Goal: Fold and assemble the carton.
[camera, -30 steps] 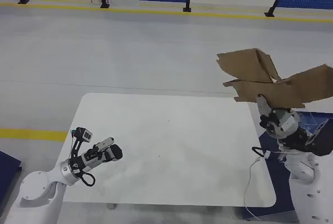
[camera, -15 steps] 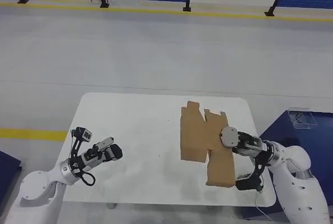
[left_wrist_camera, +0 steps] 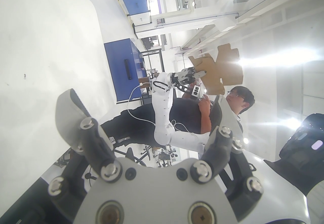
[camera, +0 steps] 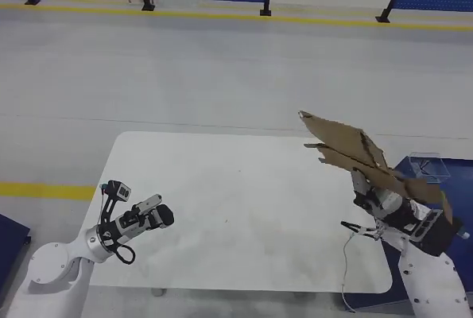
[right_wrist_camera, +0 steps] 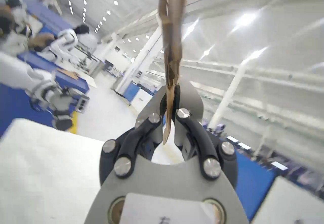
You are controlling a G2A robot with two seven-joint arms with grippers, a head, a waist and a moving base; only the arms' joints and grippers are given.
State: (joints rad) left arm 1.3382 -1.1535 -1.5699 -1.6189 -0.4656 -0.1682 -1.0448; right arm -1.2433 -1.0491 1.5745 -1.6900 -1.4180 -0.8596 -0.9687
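Table [camera: 244,208]: white top, rounded corners.
Carton [camera: 351,147]: flattened brown cardboard, flaps not folded, held tilted in air over table's right side, clear of surface.
Right gripper [right_wrist_camera: 172,93]: fingers clamped on carton near one edge, cardboard seen edge-on between them.
Left gripper [camera: 155,210]: fingers spread apart, nothing held, positioned over table's near left corner.

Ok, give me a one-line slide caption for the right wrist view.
The right gripper is shut on the folded-flat carton, seen edge-on and raised clear of the white table.
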